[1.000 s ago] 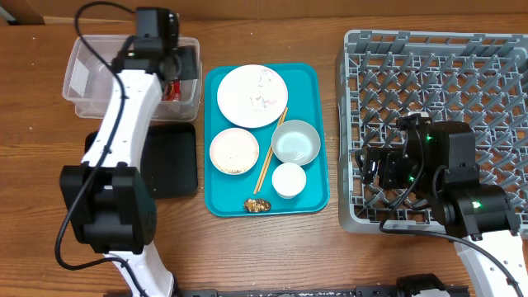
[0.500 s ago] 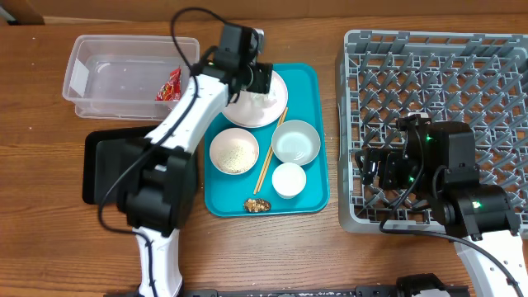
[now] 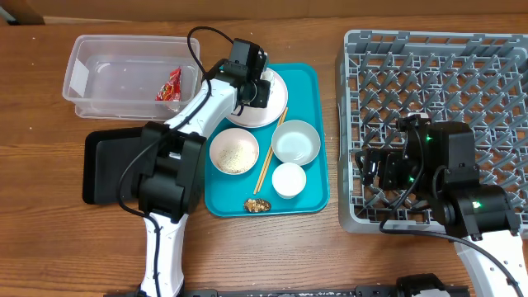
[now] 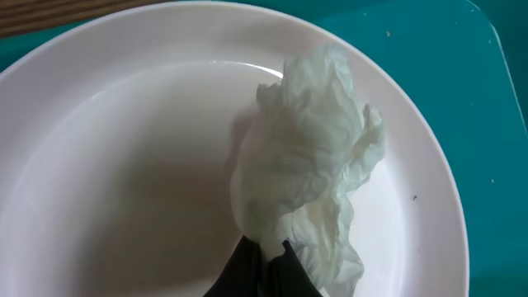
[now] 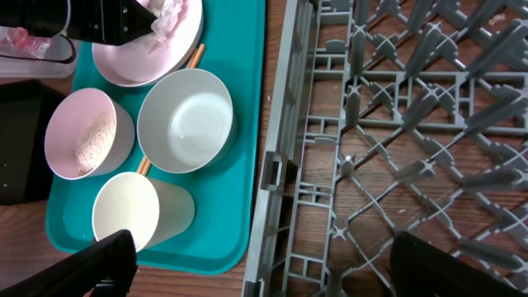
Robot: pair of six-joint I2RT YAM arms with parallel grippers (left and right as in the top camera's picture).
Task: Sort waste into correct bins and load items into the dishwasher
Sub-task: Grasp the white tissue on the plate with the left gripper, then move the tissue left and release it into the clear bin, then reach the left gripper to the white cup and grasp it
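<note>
My left gripper (image 4: 266,252) is shut on the lower edge of the crumpled white paper (image 4: 313,157), which lies on the round white plate (image 4: 124,165). From overhead the left gripper (image 3: 262,89) sits over the plate (image 3: 239,115) at the back of the teal tray (image 3: 318,194). The red-and-white wrapper (image 3: 170,84) lies in the clear tub (image 3: 107,74). My right gripper (image 5: 276,268) stands open over the left edge of the grey dish rack (image 5: 396,124), holding nothing.
On the teal tray are a bowl with rice (image 3: 234,152), a pale bowl (image 3: 295,142), a white cup (image 3: 289,180), chopsticks (image 3: 268,157) and a brown scrap (image 3: 256,205). The black tray (image 3: 103,169) lies left of it, below the tub.
The left arm swung from the clear tub to the plate, and its gripper closed on the paper. The right arm has not moved.
</note>
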